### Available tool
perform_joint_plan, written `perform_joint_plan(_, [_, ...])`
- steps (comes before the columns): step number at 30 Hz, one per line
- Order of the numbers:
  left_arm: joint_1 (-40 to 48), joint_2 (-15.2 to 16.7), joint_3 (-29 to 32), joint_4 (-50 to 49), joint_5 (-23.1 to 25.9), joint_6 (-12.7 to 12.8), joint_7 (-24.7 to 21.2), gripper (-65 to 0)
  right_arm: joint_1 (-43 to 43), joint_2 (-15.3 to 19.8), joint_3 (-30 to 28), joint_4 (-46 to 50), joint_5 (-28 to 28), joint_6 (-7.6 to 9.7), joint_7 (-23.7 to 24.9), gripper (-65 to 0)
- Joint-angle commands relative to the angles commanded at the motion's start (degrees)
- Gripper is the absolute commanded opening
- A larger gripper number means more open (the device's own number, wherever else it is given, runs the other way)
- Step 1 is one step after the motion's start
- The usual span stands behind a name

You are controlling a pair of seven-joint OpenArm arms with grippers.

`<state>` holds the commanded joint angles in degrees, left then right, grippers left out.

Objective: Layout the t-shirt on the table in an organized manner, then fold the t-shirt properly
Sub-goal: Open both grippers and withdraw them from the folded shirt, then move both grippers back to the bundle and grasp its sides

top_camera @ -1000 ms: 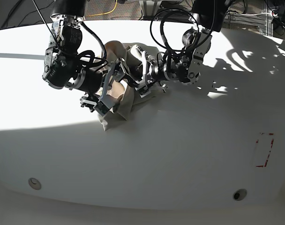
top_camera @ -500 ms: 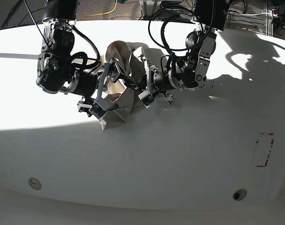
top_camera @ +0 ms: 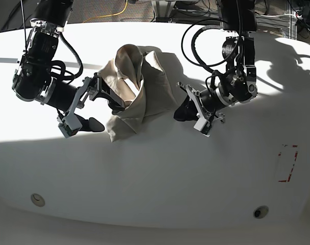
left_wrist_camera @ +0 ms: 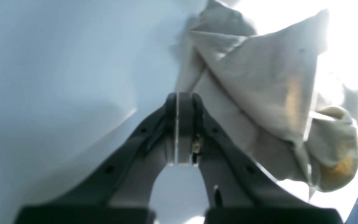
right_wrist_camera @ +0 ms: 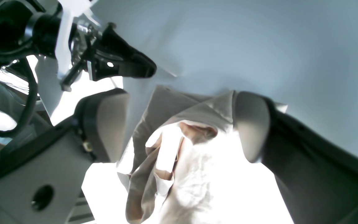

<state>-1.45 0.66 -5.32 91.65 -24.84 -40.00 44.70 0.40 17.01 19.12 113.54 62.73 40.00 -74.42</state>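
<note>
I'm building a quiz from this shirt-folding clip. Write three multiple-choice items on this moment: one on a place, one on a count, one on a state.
1. Where does the t-shirt lie on the table?
A. Over the red dashed mark
B. Bunched between the two arms, toward the far edge
C. Hanging off the near edge

2. How many small round holes show along the table's near edge in the base view?
A. None
B. Two
C. Five

3. How do the grippers stand?
A. Left gripper shut with nothing in it, right gripper open
B. Both shut on cloth
C. Left open, right shut

Answers:
1. B, the crumpled heap sits between the arms, far from the red mark.
2. B, one near each front corner.
3. A, the left wrist view shows the pads pressed together beside the cloth; the right wrist view shows the fingers wide apart.
</note>
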Motion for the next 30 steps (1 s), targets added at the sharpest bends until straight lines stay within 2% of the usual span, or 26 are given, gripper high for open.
perform_joint_plan(5, [0.88,-1.85,-0.26,-3.69,-0.35,0.0,0.0,-65.0,-0.62,-0.44,-0.09,-2.81,-5.01,0.0,0.35,-12.5])
perform_joint_plan(14, [0.7,-2.11,2.2,-9.41,-0.44,0.0,-0.09,-65.0,0.09,-2.46,-0.26,-11.25,-9.67,0.0,3.43,-11.9])
perform_joint_plan(19, [0.53,-2.02,3.87,-10.81,-0.44,0.0,-0.18,-65.0,0.09,-2.81,-0.62,-13.19,-9.67,0.0,3.69,-12.2])
perform_joint_plan(24, [-0.62,-0.97,4.48,-10.9,-0.09,0.0,-0.88,-65.0,0.44,-2.99,-4.92,-13.36,-9.67,0.0,3.87,-12.4])
perform_joint_plan(30, [-1.85,-0.44,4.92,-13.27,-0.09,0.0,-1.41,-65.0,1.41,-6.77,-8.26,-13.54,-10.02,0.0,3.87,-12.5])
